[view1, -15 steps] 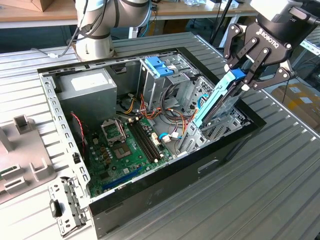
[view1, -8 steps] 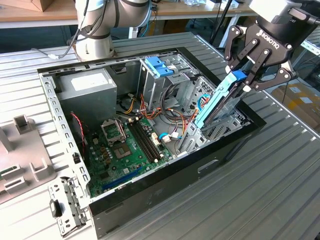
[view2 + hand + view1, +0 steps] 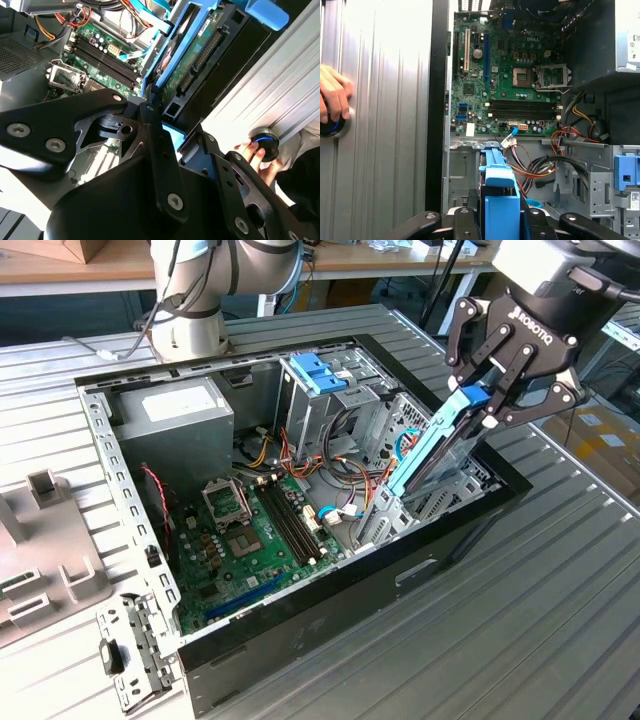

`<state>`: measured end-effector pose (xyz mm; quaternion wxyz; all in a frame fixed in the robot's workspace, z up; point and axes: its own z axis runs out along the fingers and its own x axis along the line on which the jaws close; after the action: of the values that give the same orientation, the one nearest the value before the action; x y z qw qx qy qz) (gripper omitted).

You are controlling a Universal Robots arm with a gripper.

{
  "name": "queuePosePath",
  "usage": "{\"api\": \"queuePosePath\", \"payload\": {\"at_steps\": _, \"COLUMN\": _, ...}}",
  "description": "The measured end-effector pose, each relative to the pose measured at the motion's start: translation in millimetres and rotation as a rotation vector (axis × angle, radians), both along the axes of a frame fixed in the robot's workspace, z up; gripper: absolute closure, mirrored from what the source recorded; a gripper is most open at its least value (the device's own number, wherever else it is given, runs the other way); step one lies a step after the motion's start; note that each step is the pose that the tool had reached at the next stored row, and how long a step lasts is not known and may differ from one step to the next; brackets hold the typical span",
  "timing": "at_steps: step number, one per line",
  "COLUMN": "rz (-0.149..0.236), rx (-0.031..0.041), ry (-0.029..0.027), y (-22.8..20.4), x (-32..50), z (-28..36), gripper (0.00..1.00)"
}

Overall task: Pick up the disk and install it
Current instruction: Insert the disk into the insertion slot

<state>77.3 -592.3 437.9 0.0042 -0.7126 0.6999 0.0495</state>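
disk: one (image 3: pixel 428 445), tilted, upper end raised, lower end down in the drive bay of the one open computer case (image 3: pixel 330 590).
end effector: one (image 3: pixel 487 398), fingers clamped on the disk's upper blue end.
hidden: disk's lower end behind bay metal; its label cannot be made out.
second wrist view: disk's green circuit-board face.
first wrist view: disk edge-on; one hand (image 3: pixel 332 97) on a round knob (image 3: pixel 331 127) on the worktop (image 3: pixel 385 125).

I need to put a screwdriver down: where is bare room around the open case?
Bare: the ribbed table on the exterior view's right of the case. Crowded: grey panel and bracket on its left; cables beside the disk in the claw.
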Motion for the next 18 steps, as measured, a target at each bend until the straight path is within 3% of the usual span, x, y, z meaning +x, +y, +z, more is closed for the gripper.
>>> {"api": "queuePosePath", "payload": {"at_steps": 18, "rz": 0.000, "rx": 0.0001, "ry": 0.0000, "y": 0.0, "x": 0.0, "z": -6.0, "gripper": 0.63}}
